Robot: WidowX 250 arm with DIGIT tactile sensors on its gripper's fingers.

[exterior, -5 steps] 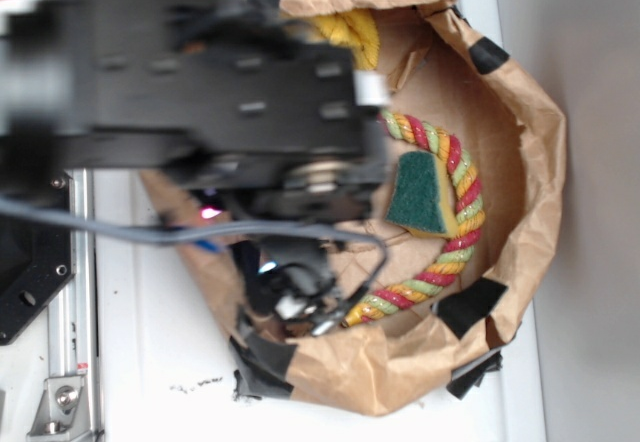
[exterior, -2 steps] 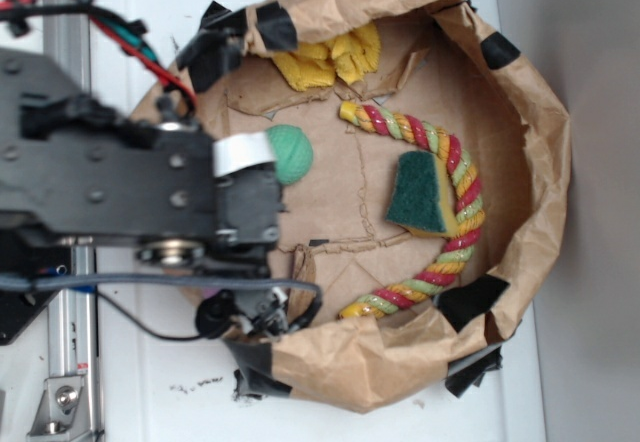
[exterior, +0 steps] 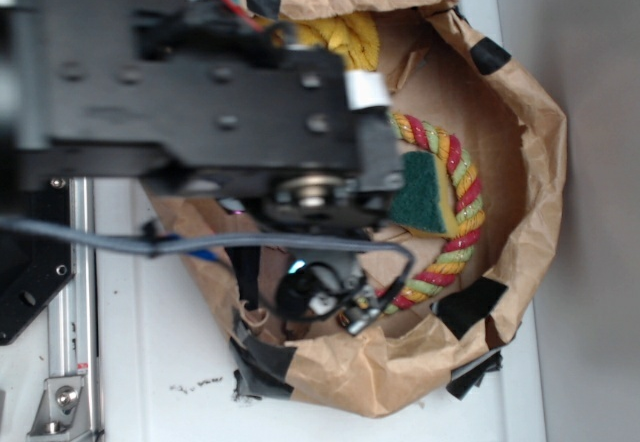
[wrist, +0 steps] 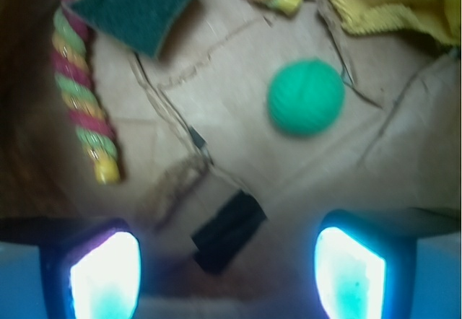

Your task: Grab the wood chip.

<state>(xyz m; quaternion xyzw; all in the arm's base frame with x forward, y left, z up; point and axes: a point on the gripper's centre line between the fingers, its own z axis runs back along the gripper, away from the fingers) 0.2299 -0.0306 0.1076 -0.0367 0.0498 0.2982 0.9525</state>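
Wood chip (wrist: 175,188), as best I can judge in the blurred wrist view, is the slim tan sliver on the paper floor, ahead of my claw (wrist: 227,276) and off toward its left finger. Its long axis runs diagonally, upper right to lower left. A black tape strip (wrist: 227,231) lies just beside it, nearer centre. My claw is spread wide, holding nothing. The paper bag (exterior: 520,172) also holds a green ball (wrist: 306,97), a sponge (wrist: 137,5), a striped rope (wrist: 83,110) and a yellow cloth (wrist: 393,5). In the exterior view my arm hides the chip.
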